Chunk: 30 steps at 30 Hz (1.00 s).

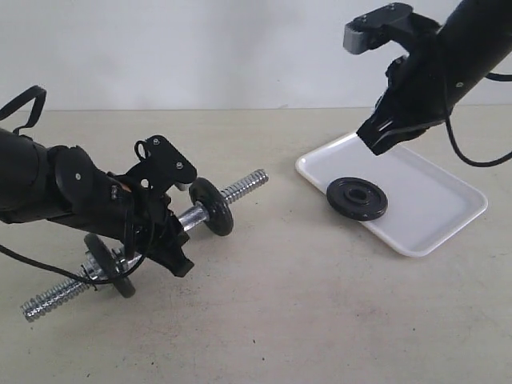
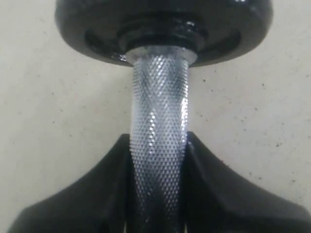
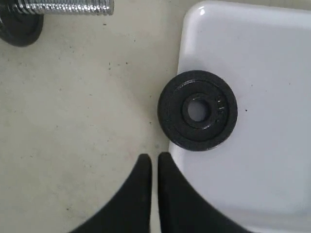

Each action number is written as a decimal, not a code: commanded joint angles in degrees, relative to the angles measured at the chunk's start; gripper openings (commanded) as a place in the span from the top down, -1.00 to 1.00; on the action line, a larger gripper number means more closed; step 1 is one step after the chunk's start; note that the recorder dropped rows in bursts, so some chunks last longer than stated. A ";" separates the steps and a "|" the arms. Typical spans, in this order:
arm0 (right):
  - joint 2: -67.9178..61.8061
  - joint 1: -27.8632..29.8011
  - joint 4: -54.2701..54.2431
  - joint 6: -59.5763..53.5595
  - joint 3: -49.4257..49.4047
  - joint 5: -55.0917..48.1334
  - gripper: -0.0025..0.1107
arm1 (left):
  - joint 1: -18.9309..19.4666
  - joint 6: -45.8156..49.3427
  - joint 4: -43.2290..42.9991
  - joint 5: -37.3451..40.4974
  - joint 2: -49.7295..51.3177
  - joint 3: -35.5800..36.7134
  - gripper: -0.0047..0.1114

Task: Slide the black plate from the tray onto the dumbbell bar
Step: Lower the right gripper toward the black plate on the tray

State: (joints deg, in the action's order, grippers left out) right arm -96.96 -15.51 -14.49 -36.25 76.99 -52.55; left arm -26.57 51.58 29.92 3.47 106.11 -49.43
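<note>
Left gripper (image 1: 170,232): clamps the knurled chrome middle of the dumbbell bar (image 1: 240,190), with black fingers (image 2: 233,204) pressed to both sides of the rod in the left wrist view. Holds the bar slanted above the table (image 1: 280,336), with one threaded end raised toward the tray (image 1: 448,200) and the other low near the tabletop; touching or not, cannot tell. Carries two black discs on the bar: upper disc (image 1: 212,206) just beyond the grip on the tray side, with bare thread past it, and lower disc (image 1: 108,264) on the low side of the grip.

Right gripper (image 1: 374,144): clenched, jaws pressed together, grasping nothing. Hovers above the side of the tray nearest the bar, apart from everything below.

Black plate (image 1: 357,198): lies flat on the white tray at the edge facing the bar, centre hole up. Overhangs that rim a little, by the look of the right wrist view. Sits near the closed tips there, not touching them, and well apart from the bar's raised end
</note>
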 commanded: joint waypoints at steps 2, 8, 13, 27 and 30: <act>0.62 -5.40 11.62 7.50 0.01 0.29 0.96 | -0.02 -0.78 1.28 -7.03 -19.90 1.25 0.84; 1.50 -11.53 23.16 15.94 -4.74 4.08 0.96 | -0.02 -0.78 1.28 -8.88 -21.28 2.82 0.84; 2.69 -16.01 38.71 30.19 -11.00 8.82 0.96 | -0.02 -0.78 1.28 -9.17 -22.17 2.82 0.84; 3.15 -25.76 84.59 73.72 -29.17 19.26 0.96 | -0.02 -0.78 2.20 -9.29 -22.45 2.82 0.84; 3.15 -27.38 91.80 80.25 -31.13 17.47 0.96 | -0.02 -1.27 2.20 -9.29 -22.45 2.82 0.84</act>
State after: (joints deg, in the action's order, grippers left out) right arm -94.49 -41.65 68.95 36.54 47.55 -33.73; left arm -26.57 51.48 31.05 1.48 102.92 -45.54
